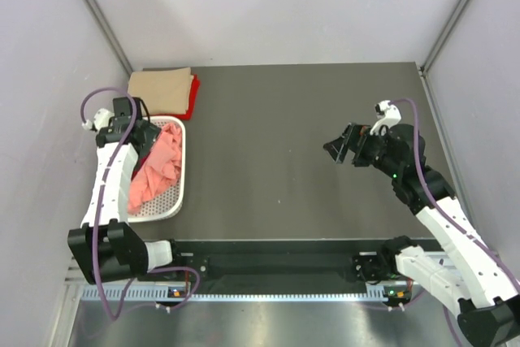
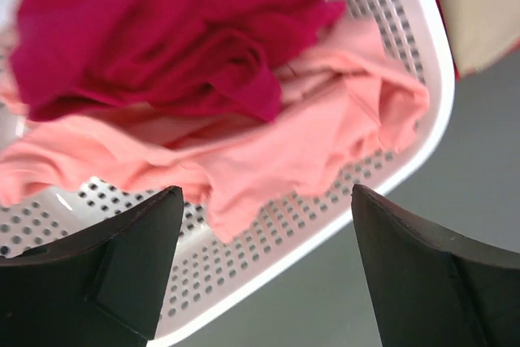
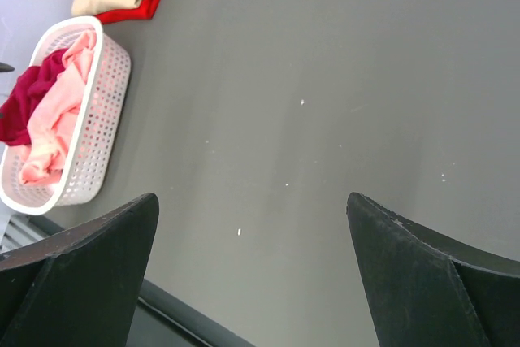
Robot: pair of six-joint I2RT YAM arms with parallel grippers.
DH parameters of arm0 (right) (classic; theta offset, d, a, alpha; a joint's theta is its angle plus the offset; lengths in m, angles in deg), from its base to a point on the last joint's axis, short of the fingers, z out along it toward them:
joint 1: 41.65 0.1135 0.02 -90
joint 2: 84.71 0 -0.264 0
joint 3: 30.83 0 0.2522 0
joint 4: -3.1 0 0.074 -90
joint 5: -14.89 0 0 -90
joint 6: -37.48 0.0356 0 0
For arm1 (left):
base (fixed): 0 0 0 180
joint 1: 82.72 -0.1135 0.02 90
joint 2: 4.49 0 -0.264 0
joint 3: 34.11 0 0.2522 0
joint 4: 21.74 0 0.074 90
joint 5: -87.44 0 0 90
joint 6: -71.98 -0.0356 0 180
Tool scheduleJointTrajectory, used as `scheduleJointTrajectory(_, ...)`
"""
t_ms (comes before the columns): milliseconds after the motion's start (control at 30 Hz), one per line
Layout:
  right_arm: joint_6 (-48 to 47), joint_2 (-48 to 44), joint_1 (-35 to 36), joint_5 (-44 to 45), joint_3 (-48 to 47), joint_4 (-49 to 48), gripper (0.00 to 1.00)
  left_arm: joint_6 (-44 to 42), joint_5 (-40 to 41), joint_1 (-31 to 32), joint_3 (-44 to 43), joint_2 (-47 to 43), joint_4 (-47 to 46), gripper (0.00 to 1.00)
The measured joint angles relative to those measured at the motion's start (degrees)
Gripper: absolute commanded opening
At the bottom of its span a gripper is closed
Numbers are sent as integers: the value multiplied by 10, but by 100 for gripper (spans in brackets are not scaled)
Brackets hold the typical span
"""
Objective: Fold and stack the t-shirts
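A salmon pink t-shirt (image 1: 158, 170) lies crumpled in the white mesh basket (image 1: 180, 193) at the table's left. In the left wrist view a crimson t-shirt (image 2: 162, 30) is bunched on top of the pink t-shirt (image 2: 325, 136). My left gripper (image 1: 146, 140) hovers over the basket's far end, open (image 2: 266, 193), with nothing between its fingers. A tan t-shirt (image 1: 160, 87) lies folded on a folded red t-shirt (image 1: 192, 97) at the back left corner. My right gripper (image 1: 341, 148) hangs open (image 3: 252, 197) above bare table on the right, far from the cloth.
The dark grey table (image 1: 284, 160) stretches between the two arms. The basket's rim (image 2: 439, 79) lies close to the folded stack. Grey walls stand on three sides. A black rail (image 1: 276, 262) runs along the near edge.
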Motion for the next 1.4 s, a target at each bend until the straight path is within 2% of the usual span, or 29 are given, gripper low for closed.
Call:
scheduleJointTrajectory(133, -2, -1, 0, -12, 0, 0, 100, 25, 85, -2, 0, -3, 0, 92)
scheduleJointTrajectory(233, -9, -1, 0, -13, 0, 0, 100, 40, 115, -12, 0, -5, -5, 91)
scheduleJointTrajectory(400, -17, -1, 0, -13, 0, 4, 100, 50, 113, -40, 11, 15, -40, 88)
scheduleJointTrajectory(633, -24, 0, 0, -12, -5, 17, 100, 56, 86, -48, 4, 125, -68, 77)
scheduleJointTrajectory(733, -26, 0, 0, -10, -11, 20, 100, 59, 72, -49, 6, 139, -78, 53)
scheduleJointTrajectory(767, -26, 1, 0, -10, -12, 19, 100, 57, 67, -49, 6, 140, -84, 24)
scheduleJointTrajectory(833, -27, 1, 0, -10, -12, 20, 100, 48, 59, -51, 3, 140, -91, 0)
scheduleJointTrajectory(1033, -30, 7, 0, -10, -30, 34, 100, 2, 19, -52, -76, 136, -95, 0)
scheduleJointTrajectory(1200, -28, 4, 0, -10, -38, 37, 100, -28, -29, -51, -151, 75, -129, 0)
scheduleJointTrajectory(1300, -24, 1, 0, -9, -38, 38, 100, -24, -91, -50, -182, 23, -184, 0)
scheduleJointTrajectory(1400, -19, -2, 0, -8, -33, 22, 100, 8, -185, -38, -225, 10, -255, 0)
